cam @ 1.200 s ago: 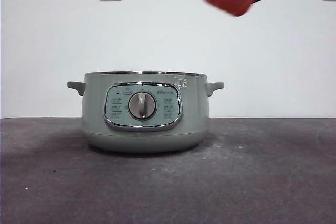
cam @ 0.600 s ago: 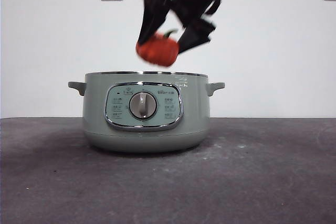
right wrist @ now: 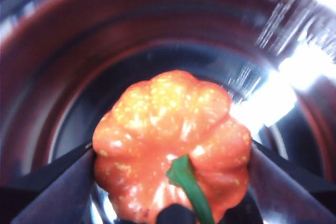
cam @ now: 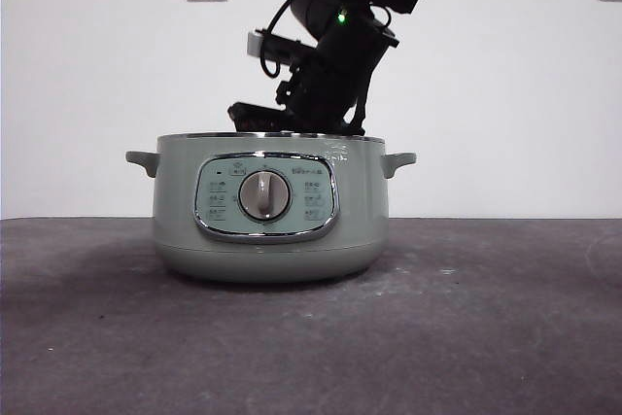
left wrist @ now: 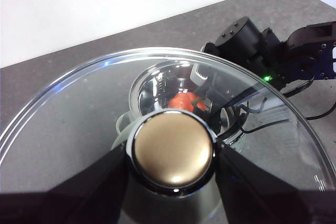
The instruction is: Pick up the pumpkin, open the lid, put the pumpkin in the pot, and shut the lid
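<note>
Two arms are at work above a gray desk. We see the right gripper reaching down inside the green pot, its jaws clamped on the sides of the orange pumpkin, which hangs within the shiny inner bowl. From the front, that dark arm enters the pot's rim from about one o'clock. We see the left gripper held high over the pot, its jaws closed on the knob of the glass lid, well clear of the rim.
</note>
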